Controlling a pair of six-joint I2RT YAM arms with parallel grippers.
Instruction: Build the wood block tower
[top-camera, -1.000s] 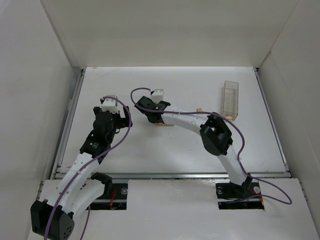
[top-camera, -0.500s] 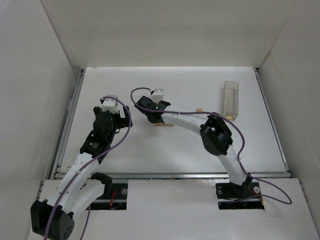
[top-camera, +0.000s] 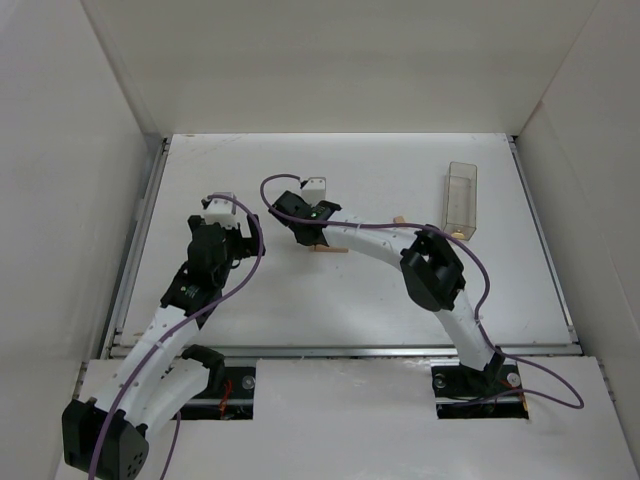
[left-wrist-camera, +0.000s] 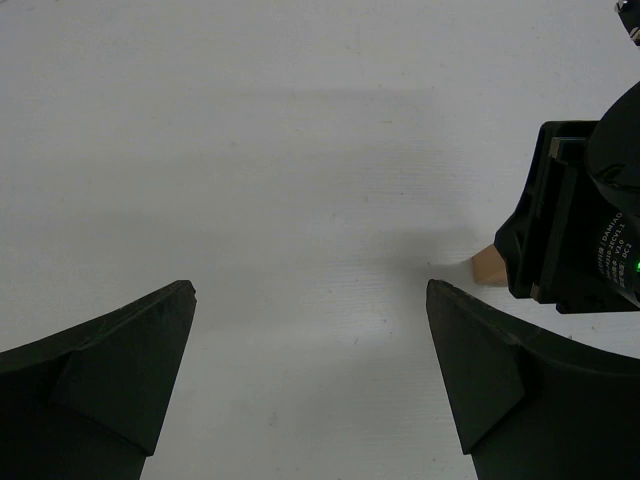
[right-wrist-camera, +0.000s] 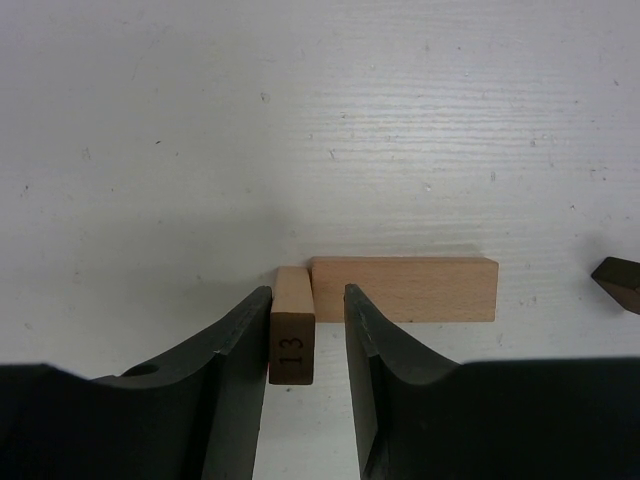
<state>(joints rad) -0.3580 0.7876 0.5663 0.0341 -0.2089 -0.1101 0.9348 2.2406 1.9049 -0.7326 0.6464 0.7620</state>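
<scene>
- Straddling a small tan block stamped 13, the right gripper has let go. One finger touches the block's side, and the other stands off with a sliver of table showing between.
- The block stands on end, its foot beside a longer tan bar lying crosswise.
- A dark brown piece sits well apart, at the edge of the right wrist view.
- The left gripper gapes wide, gripping nothing, near the right one.
- A clear plastic box stands off to the right.
</scene>
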